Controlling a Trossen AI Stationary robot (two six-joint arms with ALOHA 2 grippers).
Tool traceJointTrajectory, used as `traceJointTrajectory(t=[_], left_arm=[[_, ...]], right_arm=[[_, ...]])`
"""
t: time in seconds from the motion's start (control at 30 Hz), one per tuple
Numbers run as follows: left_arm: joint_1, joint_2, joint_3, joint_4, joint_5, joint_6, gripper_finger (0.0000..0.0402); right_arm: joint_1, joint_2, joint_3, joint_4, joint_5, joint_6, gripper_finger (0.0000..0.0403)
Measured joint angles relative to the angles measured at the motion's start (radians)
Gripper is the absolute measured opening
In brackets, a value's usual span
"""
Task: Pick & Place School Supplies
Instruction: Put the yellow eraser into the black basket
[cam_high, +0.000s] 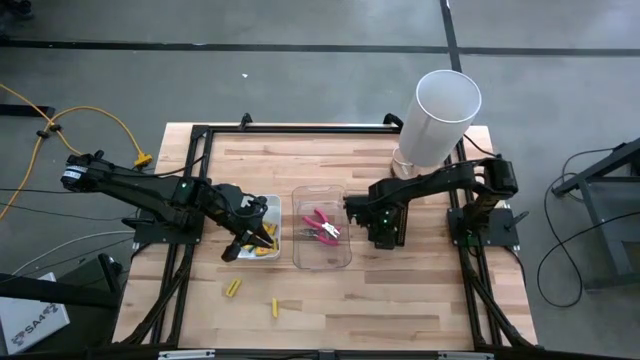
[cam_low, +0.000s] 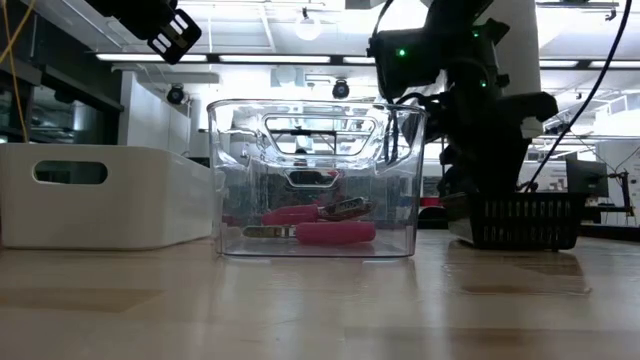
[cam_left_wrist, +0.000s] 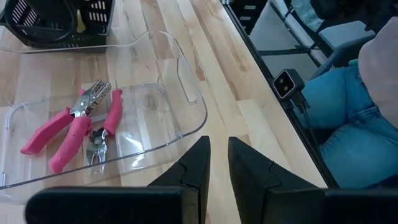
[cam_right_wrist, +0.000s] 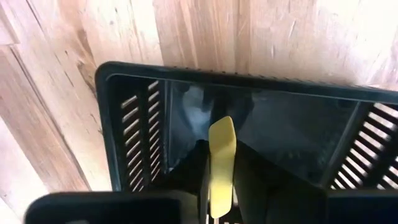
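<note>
Right tool (cam_right_wrist: 217, 186) grips unlabelled yellow stick (cam_right_wrist: 222, 155).

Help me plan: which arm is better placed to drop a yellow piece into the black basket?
Right: its gripper holds a yellow stick directly above the black basket.

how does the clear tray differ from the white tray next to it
The clear tray is see-through; the white tray is opaque. The clear tray holds pink-handled pliers; the white tray holds yellow pieces. The left gripper is above the white tray; none is over the clear one. Both are rectangular and sit on the wooden table.
</note>
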Motion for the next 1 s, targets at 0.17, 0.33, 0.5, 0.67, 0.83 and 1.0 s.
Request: traceJointTrajectory(t=[0.17,0.33,0.5,0.67,0.83,1.0], left_arm=[[0.0,0.0,0.0,0.0,0.0,0.0,0.0053],[0.0,0.0,0.0,0.0,0.0,-0.01,0.0053],[0.0,0.0,0.0,0.0,0.0,-0.012,0.0053],[0.0,0.0,0.0,0.001,0.0,-0.011,0.0053],[0.0,0.0,0.0,0.001,-0.001,-0.008,0.0053],[0.0,0.0,0.0,-0.011,-0.001,-0.008,0.0053]], right_arm=[[0.0,-0.001,0.0,0.0,0.005,-0.002,0.0094],[0.0,-0.001,0.0,-0.002,0.004,-0.001,0.0125],[0.0,-0.002,0.0,-0.043,0.006,-0.002,0.0138],[0.0,-0.027,0.026,-0.113,0.015,-0.02,0.0134],[0.0,-0.08,0.1,-0.135,0.041,-0.018,0.0131],[0.008,-0.113,0.177,-0.114,0.022,0.035,0.013]])
